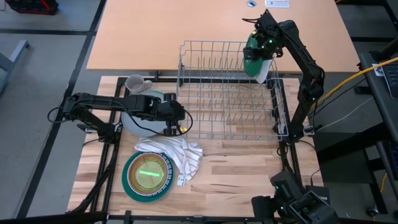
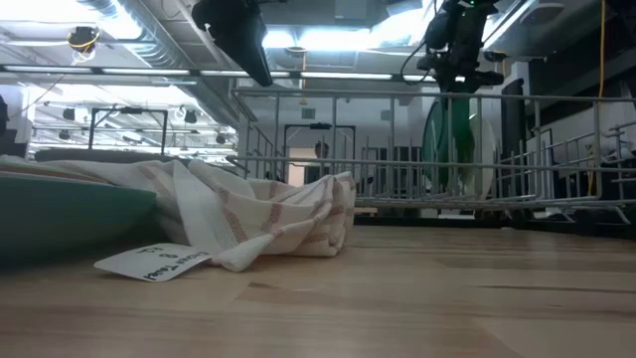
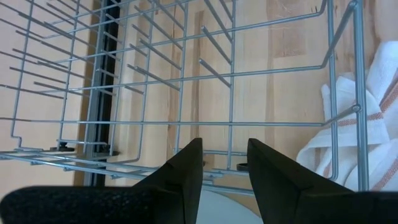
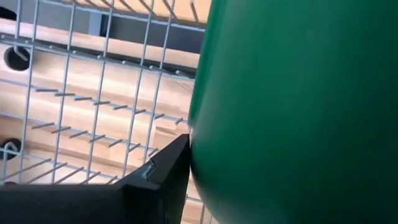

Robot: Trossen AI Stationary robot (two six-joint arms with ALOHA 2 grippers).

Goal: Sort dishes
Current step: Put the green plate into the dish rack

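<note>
1. The right end effector (image 1: 260, 55), upper right of the high view, clamps a green plate (image 1: 254, 51) edge-on above the rack (image 1: 230, 93); misaligned tines could tip it.
2. The left end effector (image 3: 224, 163), empty and slightly parted, waits over a grey plate (image 1: 140, 121).

No brand, number or sign can be read with certainty in any view. A white tag (image 2: 154, 263), attached to the striped cloth (image 2: 248, 214) and lying flat on the wooden table (image 2: 417, 298), carries dark handwritten marks in the low view, but the characters cannot be made out. The same tag (image 1: 181, 181) appears in the high view as a plain white slip at the cloth's edge. A small white label (image 1: 277, 3) at the far table edge shows print too small to read.
</note>
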